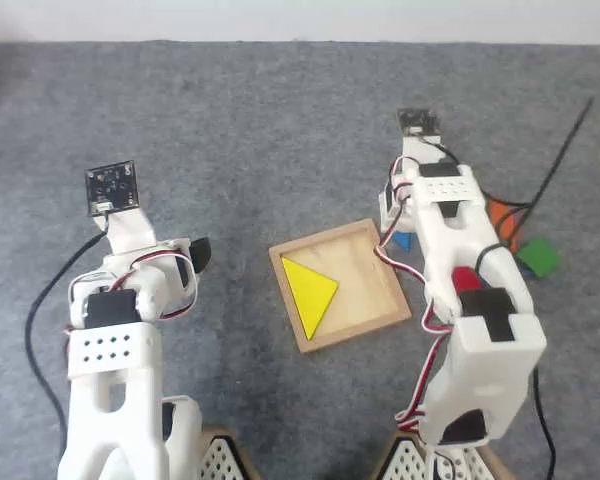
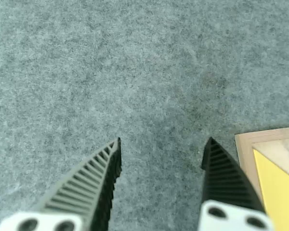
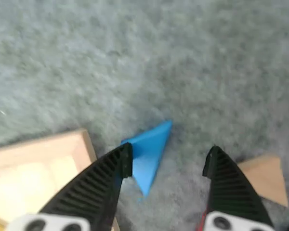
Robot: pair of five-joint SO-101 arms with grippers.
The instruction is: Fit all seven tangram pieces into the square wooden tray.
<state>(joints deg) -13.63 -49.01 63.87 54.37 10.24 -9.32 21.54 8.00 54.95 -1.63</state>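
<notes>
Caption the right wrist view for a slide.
Open right gripper above a blue triangle beside the wooden tray, tan piece nearby.

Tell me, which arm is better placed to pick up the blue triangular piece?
Right, probably: the right fingers, open, hang over the blue triangular piece; the left fingers hover over grey carpet.

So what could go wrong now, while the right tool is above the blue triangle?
1. The right tool is open, but one finger sits over the edge of the blue triangle, so closing may push the flat piece away instead of gripping it.
2. The blue triangle lies near a corner of the tray; a push could bump it and shift the yellow triangle inside.
</notes>
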